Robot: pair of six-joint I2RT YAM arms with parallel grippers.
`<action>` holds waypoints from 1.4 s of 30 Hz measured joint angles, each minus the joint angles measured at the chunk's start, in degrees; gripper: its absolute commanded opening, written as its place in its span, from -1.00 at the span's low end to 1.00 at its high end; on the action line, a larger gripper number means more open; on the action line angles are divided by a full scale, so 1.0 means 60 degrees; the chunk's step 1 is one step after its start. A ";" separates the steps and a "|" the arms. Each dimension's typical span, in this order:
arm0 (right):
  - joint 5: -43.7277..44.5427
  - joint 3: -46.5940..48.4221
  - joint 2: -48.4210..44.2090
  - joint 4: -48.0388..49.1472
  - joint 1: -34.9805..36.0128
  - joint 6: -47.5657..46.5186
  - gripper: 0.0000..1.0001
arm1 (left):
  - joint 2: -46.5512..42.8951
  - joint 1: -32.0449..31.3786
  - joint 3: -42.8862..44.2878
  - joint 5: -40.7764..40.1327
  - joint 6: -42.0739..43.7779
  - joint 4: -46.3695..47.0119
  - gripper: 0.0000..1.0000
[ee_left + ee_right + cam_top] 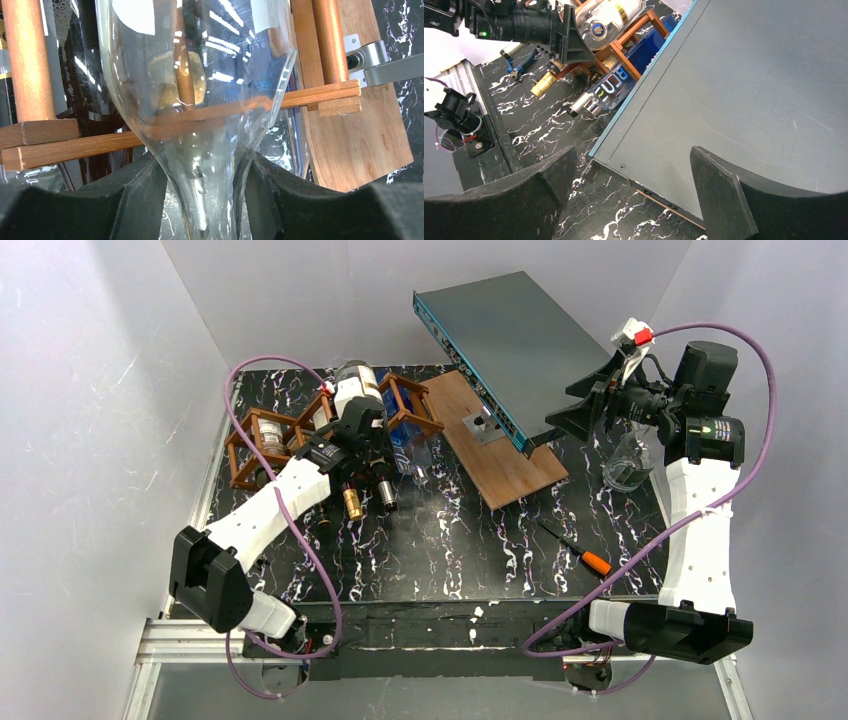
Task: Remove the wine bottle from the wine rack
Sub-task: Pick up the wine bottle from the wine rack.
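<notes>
The wine rack (243,452), a reddish-brown lattice, stands at the back left with several bottles in it. A clear glass wine bottle (357,378) lies on its top tier. My left gripper (362,412) is at that bottle's neck. In the left wrist view the clear wine bottle (200,75) fills the frame, and both black fingers (135,195) press the glass where the shoulder narrows into the neck, in front of a rack bar (65,147). My right gripper (575,408) hangs open at the back right; its wrist view shows the gripper (632,152) empty above a grey box corner.
A grey flat box with a blue edge (510,340) leans on a wooden board (500,450) carrying a metal bracket (482,427). A blue bottle (616,82) and a gold-capped bottle (352,503) stick out of the rack. A glass (628,468) and an orange-handled screwdriver (582,554) sit on the right.
</notes>
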 measured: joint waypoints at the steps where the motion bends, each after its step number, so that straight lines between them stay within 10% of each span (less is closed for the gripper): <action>1: 0.0000 0.0000 0.0000 0.0000 0.0000 0.0004 0.84 | 0.0000 -0.0004 0.0000 0.0000 0.0025 -0.0004 -1.00; 42: -0.0087 -0.0142 -0.0087 0.0087 0.0000 0.0018 0.85 | -0.2269 -0.0627 -0.0809 -0.0106 0.1825 -0.0430 -1.00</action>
